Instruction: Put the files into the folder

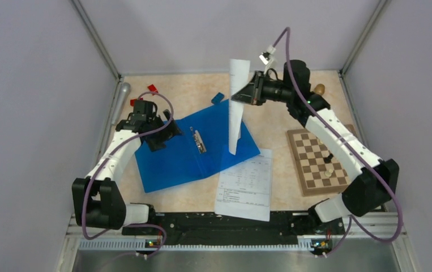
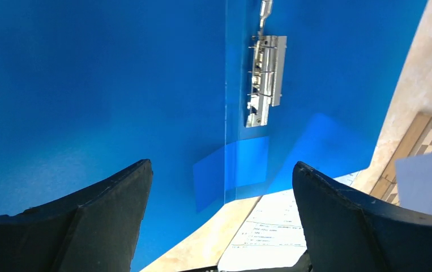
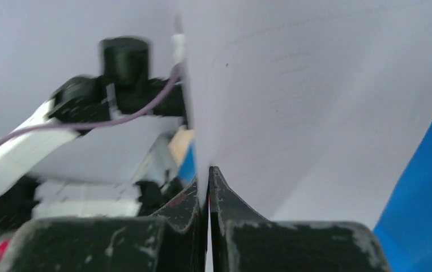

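The right gripper (image 3: 208,173) is pinched tight on the edge of 1 white sheet (image 1: 235,133), with its 2 fingers pressed together and the paper between them. In the top view it sits just above the centre of the frame. The sheet hangs from it on edge, nearly upright, and its lower end reaches down over the right leaf of the folder (image 1: 168,164). Whether that end touches the blue plastic I cannot tell.

The left gripper (image 2: 222,165) has its jaws spread wide and holds nothing. It is low over the folder's left leaf, left of centre in the top view. Its own camera shows the metal clip (image 2: 264,79) at upper centre.

The folder lies open and flat at centre left, the clip beside its spine, and no paper rests inside it. The printed pages (image 1: 246,184) lie flat on the table at lower centre. Their upper edge is at the folder's lower right corner, either touching it or slightly under it; I cannot tell which. A chessboard (image 1: 315,161) sits at the right, well apart from all this.

By my reading the task is in its early part. The folder is open and 1 sheet is raised above it, but nothing is filed. This sheet has to be laid onto the open leaf, and the pages on the table must follow.
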Tool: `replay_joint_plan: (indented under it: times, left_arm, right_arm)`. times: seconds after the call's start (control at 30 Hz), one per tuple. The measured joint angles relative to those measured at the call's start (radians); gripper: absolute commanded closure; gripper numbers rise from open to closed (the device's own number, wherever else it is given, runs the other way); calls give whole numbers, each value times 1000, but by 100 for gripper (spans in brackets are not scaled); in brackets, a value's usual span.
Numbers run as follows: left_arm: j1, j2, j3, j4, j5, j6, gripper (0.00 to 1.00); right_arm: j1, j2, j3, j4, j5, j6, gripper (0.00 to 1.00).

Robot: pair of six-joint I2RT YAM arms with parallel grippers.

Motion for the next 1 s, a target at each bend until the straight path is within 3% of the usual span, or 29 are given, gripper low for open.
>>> replay_joint_plan:
  times: [0.2,0.3,0.4,0.67,0.8,1.0]
  left_arm:
    - [54,-41,-17,-21,-2,10,2]
    - [65,-61,-18,-22,0,17,2]
    - [71,-63,-18,-27,-1,25,2]
    - [81,-80,-26,-48,-4,39,1]
    - [84,-87,-45,-47,-2,39,1]
    - [85,-87,-55,-47,32,38,1]
  right_arm:
    - [40,109,-134,437,-405,278,100]
    - [27,166,-137,463,-486,307,100]
    - [-2,230,-113,379,-511,249,100]
    - [-39,512,200,-176,-293,-202,100]
    - [-39,615,266,-308,-130,-348,100]
    - [-39,706,275,-375,40,-461,100]
